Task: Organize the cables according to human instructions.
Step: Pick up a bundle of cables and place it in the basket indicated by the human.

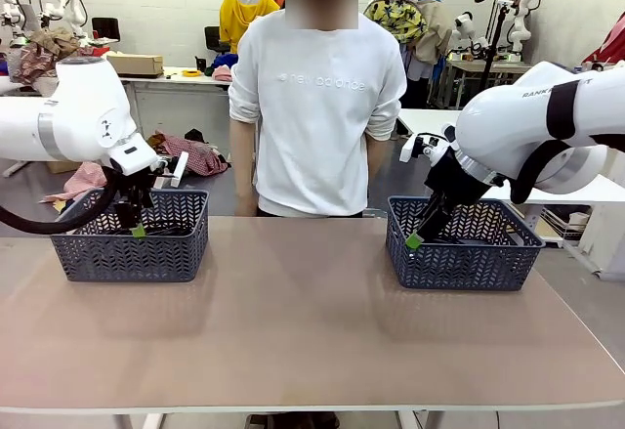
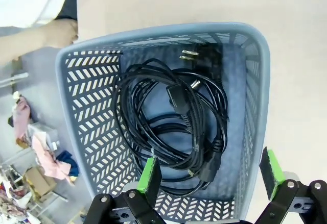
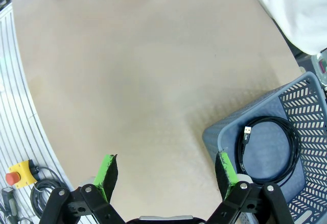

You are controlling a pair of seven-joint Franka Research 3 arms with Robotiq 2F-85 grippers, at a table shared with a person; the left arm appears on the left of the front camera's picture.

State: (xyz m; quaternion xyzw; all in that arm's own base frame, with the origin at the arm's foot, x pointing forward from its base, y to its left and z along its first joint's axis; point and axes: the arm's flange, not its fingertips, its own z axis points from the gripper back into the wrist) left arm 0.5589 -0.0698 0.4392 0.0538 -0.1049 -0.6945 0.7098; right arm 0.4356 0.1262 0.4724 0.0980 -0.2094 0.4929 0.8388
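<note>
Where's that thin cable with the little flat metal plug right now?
The thin cable lies coiled on the floor of the basket on the robot's right side of the table, seen in the right wrist view just beyond the open right tool.

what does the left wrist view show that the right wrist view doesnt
Left wrist view alone: a basket holding a tangle of coiled black power cords with pronged plugs, and the person's hand at the table edge.

Right wrist view alone: a second basket with one thin coiled cable ending in a USB plug, and a red stop button.

Both: open green-padded fingers, tan tabletop.
</note>
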